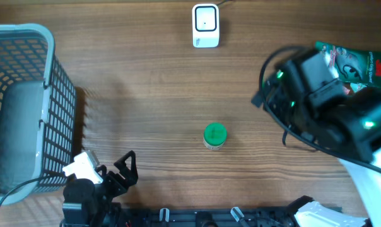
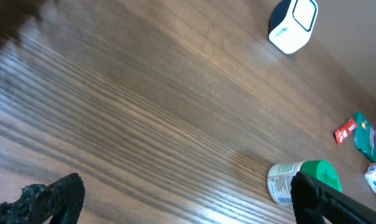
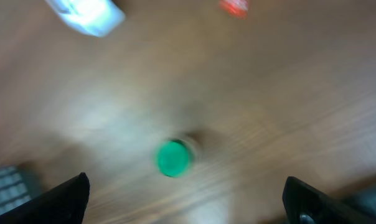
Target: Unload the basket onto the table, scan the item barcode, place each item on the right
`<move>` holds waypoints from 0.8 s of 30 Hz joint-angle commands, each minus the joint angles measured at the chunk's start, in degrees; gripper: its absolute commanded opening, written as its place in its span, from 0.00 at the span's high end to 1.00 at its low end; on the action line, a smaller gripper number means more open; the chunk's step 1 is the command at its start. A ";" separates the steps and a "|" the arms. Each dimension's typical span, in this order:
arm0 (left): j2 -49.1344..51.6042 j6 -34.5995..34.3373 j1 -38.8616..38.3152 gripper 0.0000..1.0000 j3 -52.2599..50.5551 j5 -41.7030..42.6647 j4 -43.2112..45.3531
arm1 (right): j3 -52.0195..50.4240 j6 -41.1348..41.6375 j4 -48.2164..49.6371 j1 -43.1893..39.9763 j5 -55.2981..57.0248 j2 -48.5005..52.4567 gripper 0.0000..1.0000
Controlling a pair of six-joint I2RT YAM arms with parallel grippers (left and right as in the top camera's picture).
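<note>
Right wrist blur smears the green-capped bottle point(image 3: 173, 158); left gripper point(image 2: 187, 180) and right gripper point(image 3: 187, 180) gape empty.

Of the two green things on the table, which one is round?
The small bottle with the green cap, in the middle. The other is a flat packet at the right edge.
</note>
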 commanded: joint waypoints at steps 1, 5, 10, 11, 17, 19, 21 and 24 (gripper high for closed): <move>-0.09 -0.13 0.33 0.00 -0.26 0.31 0.07 | -17.86 22.82 6.49 -0.07 -2.82 2.45 0.00; -0.09 -0.13 0.33 0.00 -0.26 0.31 0.07 | -29.97 1.64 28.15 -0.04 -17.75 5.90 0.28; -0.09 -0.13 0.33 0.00 -0.26 0.28 0.07 | -29.99 -6.29 33.73 0.39 -18.05 8.04 0.01; -0.09 -0.13 0.33 0.00 -0.26 0.31 0.07 | -29.99 -9.40 34.42 0.79 -18.62 8.94 0.01; -0.09 -0.15 0.33 0.00 -0.26 0.31 0.07 | -29.99 -23.17 35.63 1.64 -24.24 17.92 0.00; -0.09 -0.13 0.33 0.00 -0.26 0.31 0.04 | -29.99 -23.17 35.87 1.64 -24.22 20.85 0.00; -0.09 -0.13 0.33 0.00 -0.26 0.31 0.07 | -29.97 -23.37 36.17 1.66 -25.70 23.61 0.00; -0.09 -0.13 0.33 0.00 -0.26 0.31 0.07 | -29.97 -24.63 36.96 1.66 -29.59 26.69 0.00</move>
